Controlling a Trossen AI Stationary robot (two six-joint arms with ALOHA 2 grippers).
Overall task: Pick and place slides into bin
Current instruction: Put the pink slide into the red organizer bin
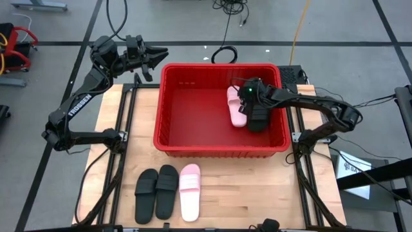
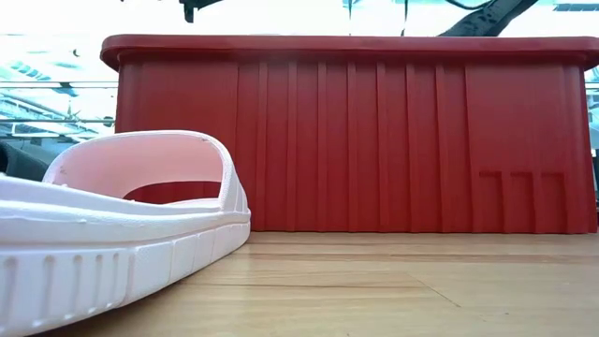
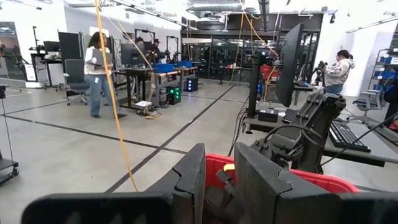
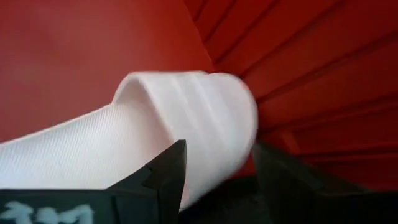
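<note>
Bin (image 1: 168,106): sitting on the surface (image 1: 257,187).
Right gripper (image 4: 214,168): working inside the bin, jaws spread around a pink slide (image 1: 236,106) beside a black slide (image 1: 259,118).
Left gripper (image 1: 153,59): waiting behind the bin, jaws parted, empty.
Three slides (image 1: 166,191): lying before the bin.
Risk: rising jaws could be snagging the strap, dragging the pink slide out.

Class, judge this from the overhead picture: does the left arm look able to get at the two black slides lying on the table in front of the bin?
Probably yes. The left gripper hangs outside the bin's far-left corner, and the black slides lie uncovered on the table, with only a pink slide beside them.
</note>
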